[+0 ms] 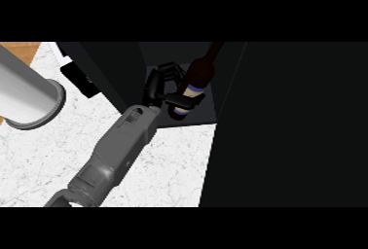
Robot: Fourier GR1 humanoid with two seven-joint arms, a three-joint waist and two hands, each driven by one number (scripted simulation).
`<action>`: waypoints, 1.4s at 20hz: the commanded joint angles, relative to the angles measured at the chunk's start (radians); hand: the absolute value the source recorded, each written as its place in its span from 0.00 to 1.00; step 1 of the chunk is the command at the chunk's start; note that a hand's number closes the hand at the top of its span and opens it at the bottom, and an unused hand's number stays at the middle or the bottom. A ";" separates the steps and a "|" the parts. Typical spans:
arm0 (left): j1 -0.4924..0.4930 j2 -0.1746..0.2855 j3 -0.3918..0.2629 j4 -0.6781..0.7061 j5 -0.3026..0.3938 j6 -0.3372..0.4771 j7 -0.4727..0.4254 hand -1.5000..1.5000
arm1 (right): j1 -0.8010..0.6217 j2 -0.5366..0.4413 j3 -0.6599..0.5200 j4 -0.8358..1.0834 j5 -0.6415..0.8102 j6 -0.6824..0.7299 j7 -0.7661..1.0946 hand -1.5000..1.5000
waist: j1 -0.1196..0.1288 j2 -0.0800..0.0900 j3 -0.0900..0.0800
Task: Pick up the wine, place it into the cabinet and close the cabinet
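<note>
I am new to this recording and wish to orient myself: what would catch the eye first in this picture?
First, near the top centre, the left hand is inside the dark open cabinet, its fingers curled round the tilted wine bottle. Next, a large grey cylinder shows at the left edge, above the white marble counter; what it is cannot be told.

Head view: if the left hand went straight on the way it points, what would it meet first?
Probably the back wall of the cabinet. The left hand, curled round the wine bottle, points up into the open compartment, and nothing else shows ahead of it. Depth in there is unclear.
</note>
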State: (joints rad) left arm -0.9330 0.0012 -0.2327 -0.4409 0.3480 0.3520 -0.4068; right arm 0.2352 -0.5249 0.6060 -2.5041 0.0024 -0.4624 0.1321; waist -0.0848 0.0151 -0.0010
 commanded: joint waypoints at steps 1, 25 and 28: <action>-0.085 -0.001 0.039 0.092 0.043 0.007 0.001 1.00 | 0.032 0.017 0.028 -0.113 -0.042 0.000 0.032 0.00 | 0.000 0.004 0.000; -0.212 0.093 0.097 0.345 0.002 0.102 -0.138 0.00 | 0.108 -0.015 0.004 -0.124 -0.088 0.087 -0.050 0.00 | -0.050 0.028 -0.001; -0.227 0.078 0.101 0.361 0.000 0.144 -0.138 0.00 | 0.099 -0.005 0.007 -0.105 -0.086 0.100 -0.082 0.00 | -0.047 0.028 0.000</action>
State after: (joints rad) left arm -1.1371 0.0630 -0.1332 -0.1051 0.3559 0.4538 -0.5466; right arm 0.3104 -0.5238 0.5995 -2.4963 -0.0256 -0.3758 0.0201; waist -0.1300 0.0383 -0.0016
